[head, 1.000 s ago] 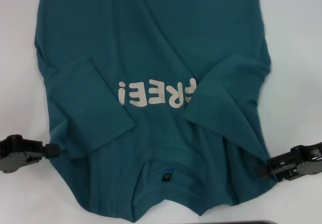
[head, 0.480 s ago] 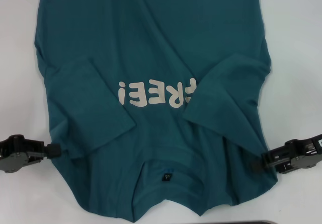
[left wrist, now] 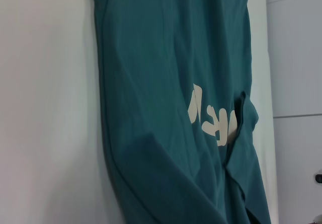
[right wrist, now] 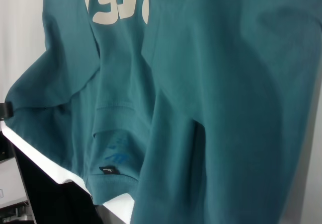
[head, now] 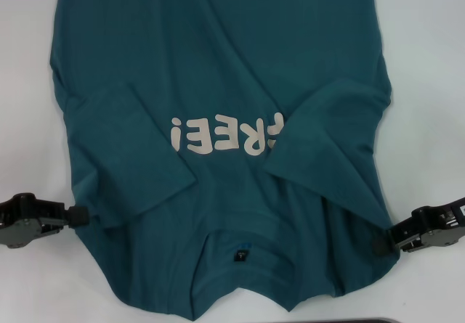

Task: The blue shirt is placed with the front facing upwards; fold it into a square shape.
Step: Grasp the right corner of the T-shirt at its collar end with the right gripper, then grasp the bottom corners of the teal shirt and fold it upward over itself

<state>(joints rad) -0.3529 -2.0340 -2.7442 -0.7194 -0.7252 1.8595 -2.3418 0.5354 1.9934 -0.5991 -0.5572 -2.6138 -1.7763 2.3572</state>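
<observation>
At the shoulder edges of the dark teal-blue cotton T-shirt (head: 218,120) with cream lettering, lying front-up between them on the white table (head: 429,62), both grippers are in place. The right gripper (head: 396,237) is easing back outward, so its grasp doesn't look secured yet; the left gripper (head: 78,214) is holding steady. The left one's fingers are pinching cloth; whether the right one's are spread or pinching cloth, I cannot tell, and the hem is running out of view.
</observation>
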